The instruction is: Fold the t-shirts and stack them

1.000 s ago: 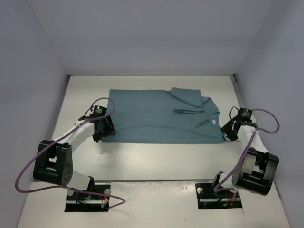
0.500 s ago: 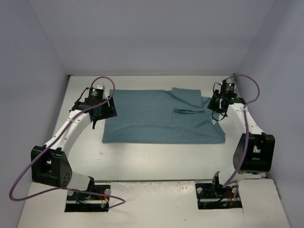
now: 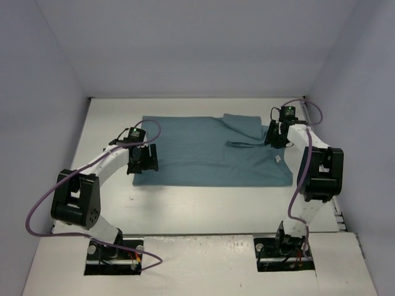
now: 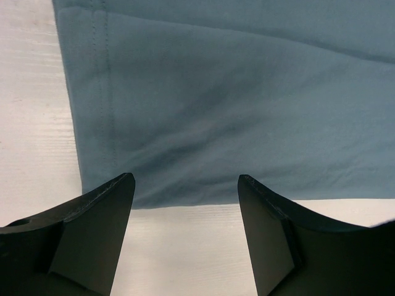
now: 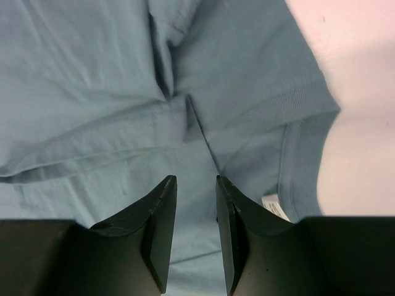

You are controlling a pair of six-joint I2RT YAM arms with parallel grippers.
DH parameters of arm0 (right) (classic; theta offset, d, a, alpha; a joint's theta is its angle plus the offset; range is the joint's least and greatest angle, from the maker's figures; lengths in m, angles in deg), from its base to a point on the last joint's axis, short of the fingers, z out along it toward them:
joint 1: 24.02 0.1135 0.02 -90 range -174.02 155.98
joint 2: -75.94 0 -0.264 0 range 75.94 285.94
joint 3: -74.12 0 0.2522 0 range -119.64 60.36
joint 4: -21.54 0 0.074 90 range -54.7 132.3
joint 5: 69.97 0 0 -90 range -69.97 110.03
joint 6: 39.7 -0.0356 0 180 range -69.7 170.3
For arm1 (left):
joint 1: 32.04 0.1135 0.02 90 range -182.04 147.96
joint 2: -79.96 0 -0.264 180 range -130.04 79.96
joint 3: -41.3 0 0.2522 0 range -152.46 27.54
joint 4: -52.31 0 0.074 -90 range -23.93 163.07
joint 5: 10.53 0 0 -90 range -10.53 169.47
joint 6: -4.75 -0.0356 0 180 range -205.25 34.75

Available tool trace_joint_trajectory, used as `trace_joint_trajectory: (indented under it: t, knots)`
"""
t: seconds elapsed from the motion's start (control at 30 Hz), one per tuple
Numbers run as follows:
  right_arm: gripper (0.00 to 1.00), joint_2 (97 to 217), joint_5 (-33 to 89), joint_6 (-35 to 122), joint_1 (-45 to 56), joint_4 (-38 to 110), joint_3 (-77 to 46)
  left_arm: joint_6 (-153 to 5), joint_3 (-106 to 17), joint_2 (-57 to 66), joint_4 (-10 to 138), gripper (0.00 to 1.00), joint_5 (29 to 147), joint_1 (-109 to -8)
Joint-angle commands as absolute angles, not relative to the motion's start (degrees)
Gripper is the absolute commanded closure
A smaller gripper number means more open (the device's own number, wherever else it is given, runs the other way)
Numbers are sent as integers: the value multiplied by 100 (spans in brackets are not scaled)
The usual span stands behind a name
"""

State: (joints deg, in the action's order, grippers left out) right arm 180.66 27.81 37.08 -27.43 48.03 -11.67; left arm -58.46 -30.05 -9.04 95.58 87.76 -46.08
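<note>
Left gripper (image 3: 143, 161): jaws spread wide, empty, over the near left corner of the t-shirt (image 3: 210, 154). The t-shirt lies flat across the middle of the table (image 3: 203, 206), collar to the right. Right gripper (image 3: 272, 137): jaws narrowly parted, empty, above the collar area.

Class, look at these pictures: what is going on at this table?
Two robot arms are working on a teal t-shirt lying partly folded on the white table. The left arm hovers over its near left corner, jaws wide open, holding nothing. The right arm is at the collar end, jaws narrowly parted above the fabric.
</note>
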Motion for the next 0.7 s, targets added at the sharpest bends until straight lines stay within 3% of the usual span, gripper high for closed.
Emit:
trace_joint_trajectory:
  t: [0.0,0.67]
  knots:
    - [69,18000,2927,4018,-2544,4734,-1601,-5976,-3082,-898,9209,35,8922,-4698]
    - [53,18271,2449,5839,-1144,4761,-2067,-6335,-3223,-671,9568,35,9133,-4804]
